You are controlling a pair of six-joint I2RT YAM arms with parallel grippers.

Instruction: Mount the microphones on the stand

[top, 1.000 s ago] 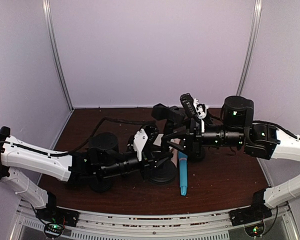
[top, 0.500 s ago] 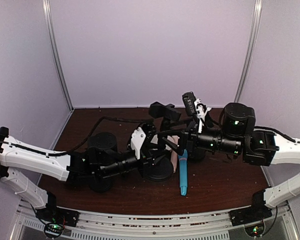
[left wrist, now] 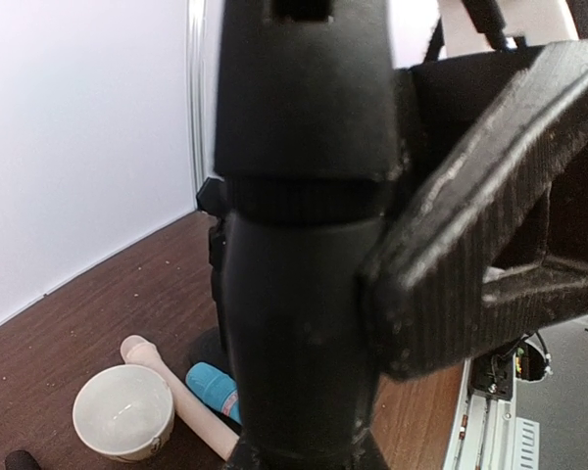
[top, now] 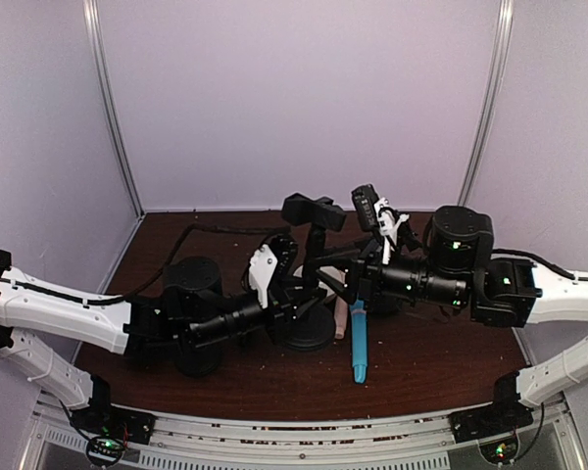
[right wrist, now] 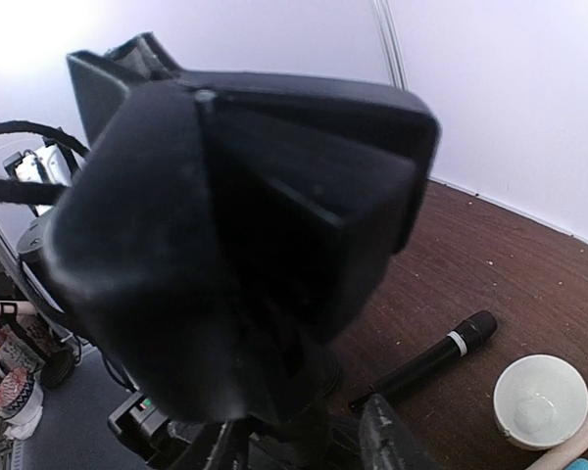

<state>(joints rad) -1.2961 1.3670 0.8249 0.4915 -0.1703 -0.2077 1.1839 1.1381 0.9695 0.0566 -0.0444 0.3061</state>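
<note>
We count three slim, smooth stick microphones, all lying flat on the dark wood table (top: 441, 364). The light blue microphone (top: 358, 341) has its long axis running from the near edge toward the back. The cream-pink microphone (top: 340, 315) lies just beside it, roughly parallel. The black microphone (right wrist: 426, 362), silver-ringed, lies diagonally near one glossy round white bowl (right wrist: 539, 401). The left gripper (top: 302, 294) is clamped on the pole of the matte black stand (top: 309, 335). How far the right gripper (top: 356, 277) is open, we cannot tell.

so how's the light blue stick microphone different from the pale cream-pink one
Colour: the light blue stick microphone is vivid, the cream-pink stick microphone pale. From above, the blue one lies exposed; the cream-pink one shows only a sliver beside the black stand. Both lie flat, side by side, on the brown table.
</note>
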